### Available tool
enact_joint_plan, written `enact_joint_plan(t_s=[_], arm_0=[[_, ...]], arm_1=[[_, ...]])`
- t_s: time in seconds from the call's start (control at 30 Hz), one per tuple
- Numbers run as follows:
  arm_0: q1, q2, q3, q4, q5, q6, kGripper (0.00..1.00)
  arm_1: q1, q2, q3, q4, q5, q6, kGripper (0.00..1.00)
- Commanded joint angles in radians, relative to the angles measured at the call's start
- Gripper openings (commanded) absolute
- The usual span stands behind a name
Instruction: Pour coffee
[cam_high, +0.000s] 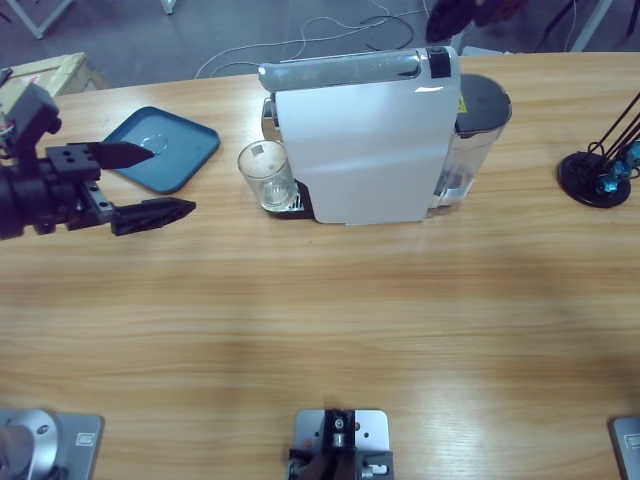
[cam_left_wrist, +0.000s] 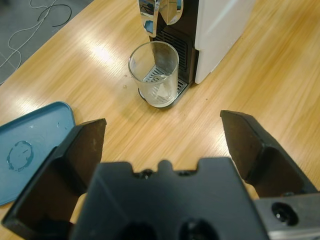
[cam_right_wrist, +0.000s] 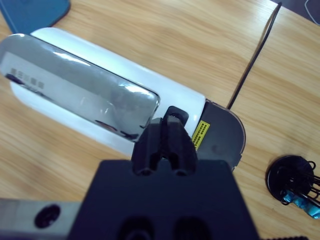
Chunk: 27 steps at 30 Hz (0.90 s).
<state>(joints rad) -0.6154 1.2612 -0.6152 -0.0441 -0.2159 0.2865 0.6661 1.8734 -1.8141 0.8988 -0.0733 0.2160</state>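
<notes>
A white coffee machine (cam_high: 362, 140) with a silver lever on top (cam_high: 340, 70) stands at the back middle of the table. An empty clear glass (cam_high: 266, 175) sits on its drip tray under the spout. My left gripper (cam_high: 170, 180) is open at the left, well short of the glass, pointing toward it. In the left wrist view the glass (cam_left_wrist: 154, 72) lies straight ahead between the spread jaws of that gripper (cam_left_wrist: 164, 121). My right gripper (cam_right_wrist: 172, 120) is shut on nothing, hovering above the machine's lever (cam_right_wrist: 75, 95); in the high view it (cam_high: 455, 18) is a dark shape at the top edge.
A blue tray (cam_high: 165, 148) lies flat behind the left gripper. A black round stand with blue bits (cam_high: 595, 175) sits at the far right, thin black rods running up from it. The machine's water tank (cam_high: 470, 140) is at its right end.
</notes>
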Motion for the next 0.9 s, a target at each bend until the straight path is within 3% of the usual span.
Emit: enact_joint_plan(t_s=[0.03, 0.53, 0.67, 0.7, 0.73, 0.77, 0.9], arm_0=[[-0.008, -0.007, 0.027, 0.016, 0.013, -0.010, 0.987], [-0.008, -0.003, 0.034, 0.016, 0.012, -0.010, 0.987], [-0.009, -0.005, 0.033, 0.016, 0.010, -0.010, 0.987], [-0.009, -0.006, 0.032, 0.016, 0.012, -0.010, 0.987], [-0.009, -0.006, 0.030, 0.016, 0.012, -0.010, 0.987], [-0.008, -0.007, 0.029, 0.015, 0.011, -0.010, 0.987], [-0.012, -0.010, 0.028, 0.016, 0.010, -0.010, 0.987]], arm_1=[[-0.022, 0.058, 0.047, 0.009, -0.030, 0.015, 0.000], [-0.022, 0.082, 0.088, 0.011, -0.033, 0.016, 0.000], [-0.022, 0.018, 0.077, -0.002, -0.061, 0.003, 0.000], [-0.018, -0.019, 0.071, -0.008, -0.063, -0.011, 0.054], [-0.007, -0.054, 0.062, -0.008, -0.063, -0.014, 0.694], [0.004, -0.096, 0.061, -0.009, -0.062, -0.015, 0.998], [0.029, -0.146, 0.098, -0.011, -0.060, -0.015, 1.000]])
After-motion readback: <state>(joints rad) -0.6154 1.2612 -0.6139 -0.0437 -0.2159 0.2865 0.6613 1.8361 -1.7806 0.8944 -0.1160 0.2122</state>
